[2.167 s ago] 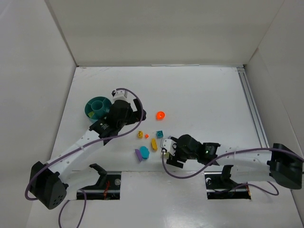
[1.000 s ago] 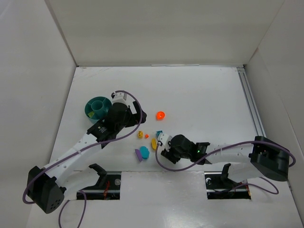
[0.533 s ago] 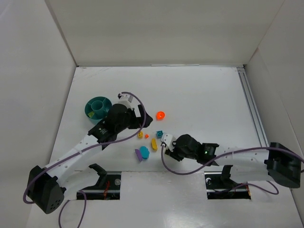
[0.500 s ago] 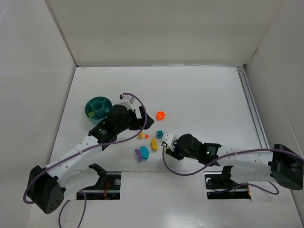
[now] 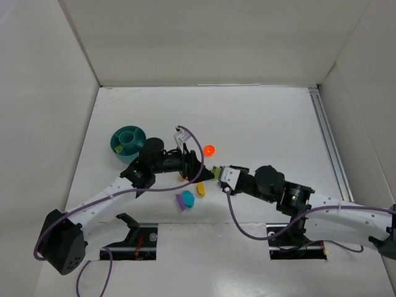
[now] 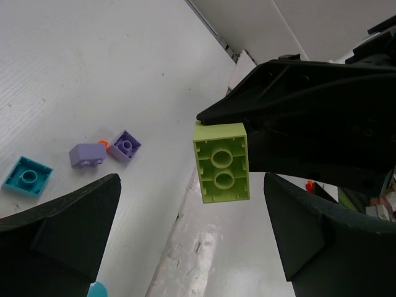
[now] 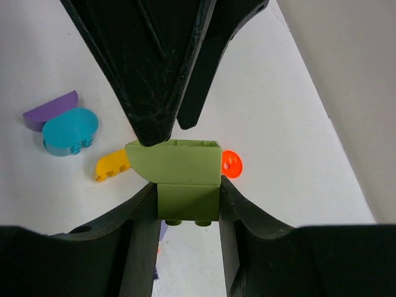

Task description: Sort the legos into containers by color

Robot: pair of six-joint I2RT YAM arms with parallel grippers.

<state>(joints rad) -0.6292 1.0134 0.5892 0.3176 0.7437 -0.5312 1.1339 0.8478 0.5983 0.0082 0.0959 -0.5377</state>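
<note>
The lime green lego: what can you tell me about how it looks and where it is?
The lime green lego is a small, smooth plastic block with two round hollows on one face. It is held up off the table, pinched between the fingers of the right gripper. The open left gripper is close around it; whether it touches the block is unclear.

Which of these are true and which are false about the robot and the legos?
1. The right hand holds a lime green lego. True.
2. The left hand is shut tight. False: its fingers are wide open.
3. The round orange lego is inside the teal dish. False: it lies on the table, apart from the dish.
4. A purple lego and a teal lego lie side by side. True.
</note>
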